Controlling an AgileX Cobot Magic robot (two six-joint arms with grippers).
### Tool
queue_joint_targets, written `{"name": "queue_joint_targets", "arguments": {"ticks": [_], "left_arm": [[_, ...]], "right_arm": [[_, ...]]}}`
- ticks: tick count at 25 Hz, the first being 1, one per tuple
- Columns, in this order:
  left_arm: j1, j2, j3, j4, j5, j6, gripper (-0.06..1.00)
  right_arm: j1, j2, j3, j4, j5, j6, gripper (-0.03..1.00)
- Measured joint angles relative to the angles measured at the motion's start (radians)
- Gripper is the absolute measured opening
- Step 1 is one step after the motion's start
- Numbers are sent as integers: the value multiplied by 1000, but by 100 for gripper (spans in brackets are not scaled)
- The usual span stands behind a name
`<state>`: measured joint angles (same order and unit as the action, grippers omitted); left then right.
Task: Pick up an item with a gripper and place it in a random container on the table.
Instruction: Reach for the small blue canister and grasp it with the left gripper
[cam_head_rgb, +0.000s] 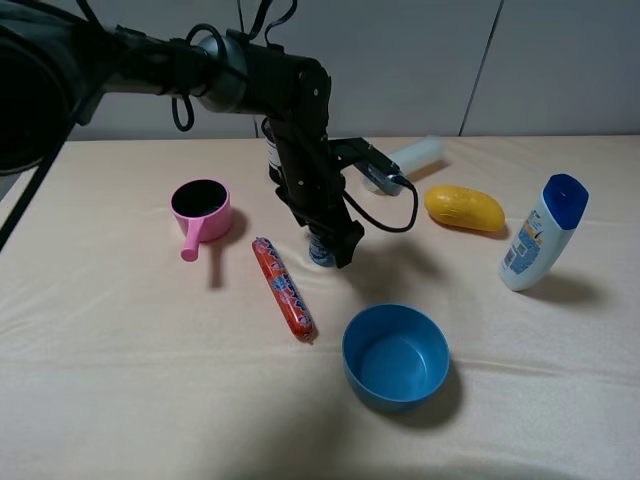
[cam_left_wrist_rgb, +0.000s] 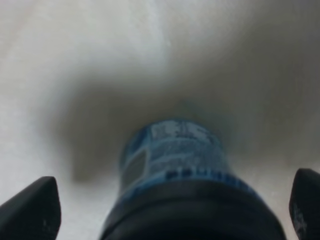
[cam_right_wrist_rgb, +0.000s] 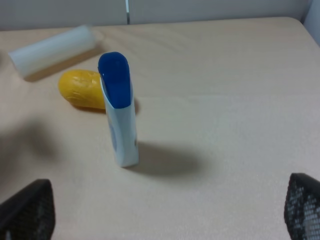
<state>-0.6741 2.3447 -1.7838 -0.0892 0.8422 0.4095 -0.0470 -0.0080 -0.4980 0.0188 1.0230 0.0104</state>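
The small dark blue jar (cam_head_rgb: 322, 252) with a patterned blue-white label stands upright on the cream table (cam_head_rgb: 120, 380), near the middle. My left gripper (cam_head_rgb: 332, 238) is lowered over it. In the left wrist view the jar (cam_left_wrist_rgb: 172, 160) fills the space between the two dark fingertips, which stand wide apart on either side, so the left gripper (cam_left_wrist_rgb: 167, 210) is open and not touching it. The pink saucepan-shaped cup (cam_head_rgb: 202, 207) stands to the left, handle pointing forward. My right gripper (cam_right_wrist_rgb: 165, 212) is open and empty; it does not show in the high view.
A red sausage-shaped pack (cam_head_rgb: 284, 288) lies between cup and jar. A blue bowl (cam_head_rgb: 396, 356) sits in front. A yellow object (cam_head_rgb: 465, 208), a white cylinder (cam_head_rgb: 415, 155) and a tall white lotion bottle (cam_head_rgb: 540, 232) (cam_right_wrist_rgb: 119, 112) are at the right.
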Motion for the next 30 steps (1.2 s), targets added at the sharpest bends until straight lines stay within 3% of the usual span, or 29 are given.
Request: {"name": "queue_joint_targets", "arguments": {"ticks": [7, 10, 14, 30], "left_arm": [[-19, 6, 0, 7, -7, 0, 84], [-19, 6, 0, 9, -9, 0, 74], [-19, 6, 0, 18, -10, 0, 52], [-19, 6, -8, 19, -5, 0, 51]], "right_arm": [[0, 0, 0, 0, 0, 0, 69], [0, 0, 0, 0, 0, 0, 69], [0, 0, 0, 0, 0, 0, 69], [0, 0, 0, 0, 0, 0, 69]]}}
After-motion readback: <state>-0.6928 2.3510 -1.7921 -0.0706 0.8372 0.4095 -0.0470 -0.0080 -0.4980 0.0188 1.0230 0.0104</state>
